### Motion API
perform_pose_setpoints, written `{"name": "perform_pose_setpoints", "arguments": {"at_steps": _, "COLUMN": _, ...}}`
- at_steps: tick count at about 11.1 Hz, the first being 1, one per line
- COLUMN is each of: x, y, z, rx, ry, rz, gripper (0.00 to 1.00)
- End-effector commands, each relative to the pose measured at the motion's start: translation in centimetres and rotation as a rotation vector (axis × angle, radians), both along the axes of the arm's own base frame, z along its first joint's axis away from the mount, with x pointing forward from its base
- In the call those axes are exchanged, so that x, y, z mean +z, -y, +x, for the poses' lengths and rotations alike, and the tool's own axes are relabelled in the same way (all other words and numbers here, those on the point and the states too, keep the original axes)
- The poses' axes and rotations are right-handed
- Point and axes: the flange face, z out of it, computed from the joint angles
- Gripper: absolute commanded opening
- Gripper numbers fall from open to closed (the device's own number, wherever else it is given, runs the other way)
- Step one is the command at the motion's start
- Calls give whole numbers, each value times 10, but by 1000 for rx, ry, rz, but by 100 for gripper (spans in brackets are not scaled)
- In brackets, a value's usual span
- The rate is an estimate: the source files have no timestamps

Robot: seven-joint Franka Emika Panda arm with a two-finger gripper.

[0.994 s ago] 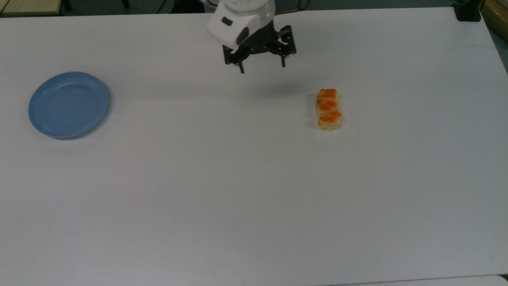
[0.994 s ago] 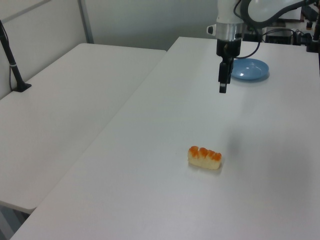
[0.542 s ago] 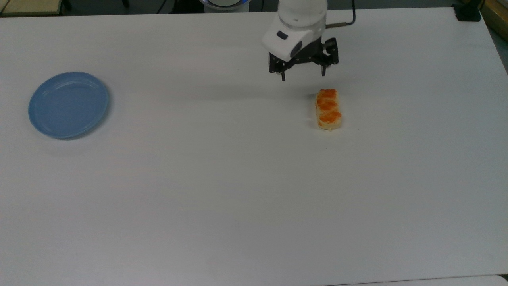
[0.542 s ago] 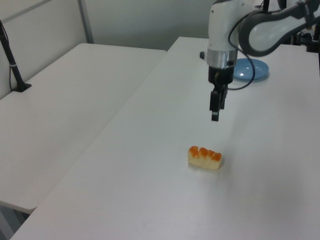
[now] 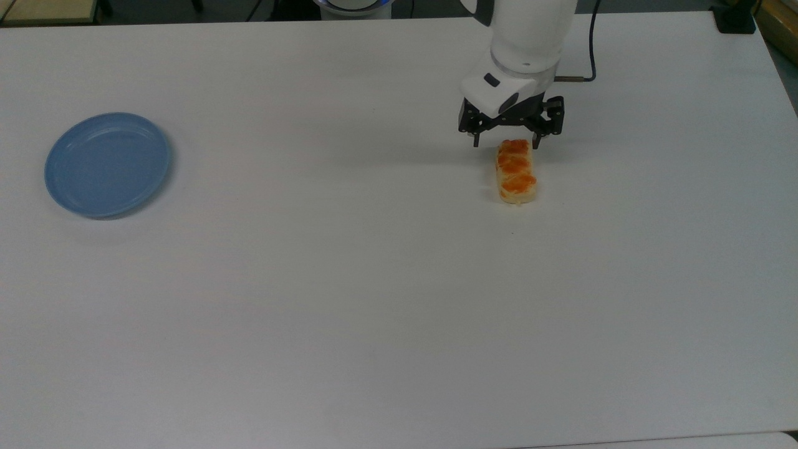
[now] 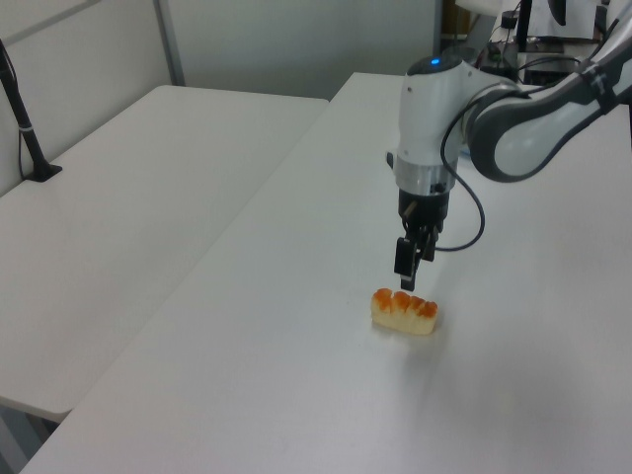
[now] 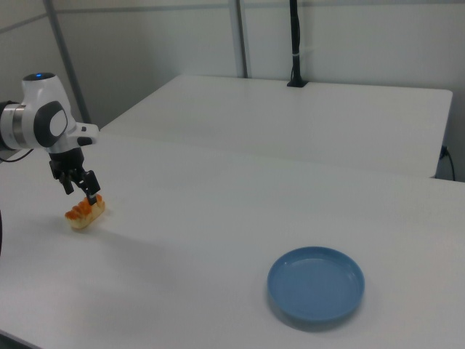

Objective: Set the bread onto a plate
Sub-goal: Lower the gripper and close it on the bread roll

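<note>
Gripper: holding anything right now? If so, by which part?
Nothing held. The gripper is open, hovering over one end of the bread, which lies on the table. The plate is empty.

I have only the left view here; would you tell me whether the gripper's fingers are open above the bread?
Observer: Yes. In the top view the gripper is open, with its fingers spread a little wider than the bread is across.
Operator: Thank you. Is it centred along the bread's length?
Observer: No. In the top view it is at the bread's upper end, not over its middle.
Operator: And where is the plate?
Observer: The plate lies far off toward the top view's left, with nothing on it, well apart from the bread.
</note>
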Motion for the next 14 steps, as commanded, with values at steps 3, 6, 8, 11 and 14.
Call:
{"name": "perform_pose_setpoints", "arguments": {"at_steps": 3, "x": -26, "y": -24, "z": 6, "rx": 11, "ry": 15, "rz": -41, "gripper": 100}}
{"name": "perform_pose_setpoints", "arguments": {"at_steps": 6, "x": -38, "y": -23, "z": 8, "rx": 17, "ry": 4, "rz": -57, "gripper": 100}}
{"name": "perform_pose_setpoints", "arguments": {"at_steps": 8, "x": -43, "y": -25, "z": 8, "rx": 21, "ry": 0, "rz": -62, "gripper": 100}}
{"name": "perform_pose_setpoints", "arguments": {"at_steps": 11, "x": -54, "y": -27, "z": 6, "rx": 48, "ry": -2, "rz": -94, "gripper": 60}}
{"name": "perform_pose_setpoints", "arguments": {"at_steps": 14, "x": -46, "y": -23, "z": 8, "rx": 54, "ry": 13, "rz": -102, "gripper": 20}}
